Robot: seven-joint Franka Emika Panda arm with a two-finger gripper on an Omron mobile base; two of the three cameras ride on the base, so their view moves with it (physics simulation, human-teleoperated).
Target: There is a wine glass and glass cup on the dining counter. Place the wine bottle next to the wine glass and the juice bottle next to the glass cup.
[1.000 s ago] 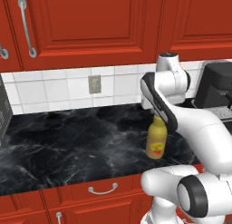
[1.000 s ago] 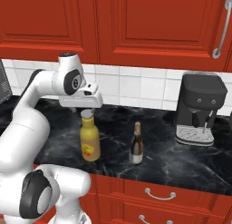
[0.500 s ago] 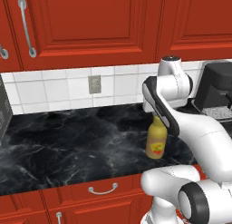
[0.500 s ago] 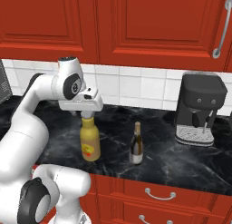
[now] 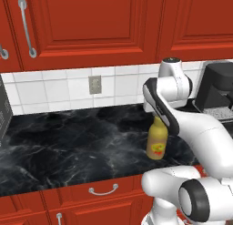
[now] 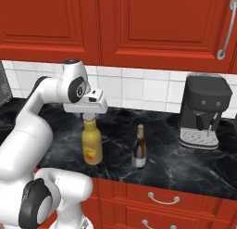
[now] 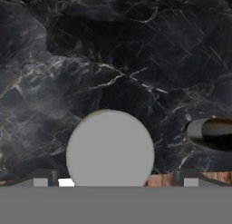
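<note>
The squat yellow juice bottle [image 6: 92, 147] [image 5: 157, 143] stands upright on a black marble worktop [image 6: 55, 140]. My gripper [image 6: 89, 115] hangs straight over its neck, pointing down. In the hand view the bottle's cap [image 7: 110, 146] is a pale disc between the two fingertips [image 7: 43, 177], which stand wide apart; the gripper [image 7: 115, 178] is open and holds nothing. The dark wine bottle [image 6: 139, 147] stands a little to the right of the juice bottle, and its lower part shows at the right of the hand view. The wine glass, glass cup and dining counter are out of view.
A black coffee machine [image 6: 202, 111] [image 5: 219, 86] stands at the right end of the worktop by the tiled wall. Red upper cabinets [image 6: 139, 24] hang above, red drawers [image 6: 162, 198] sit below. A wall outlet [image 5: 94, 84] is on the tiles.
The hand has sunk a little lower over the juice bottle's cap. Both bottles stand where they were, and the fingers stay apart.
</note>
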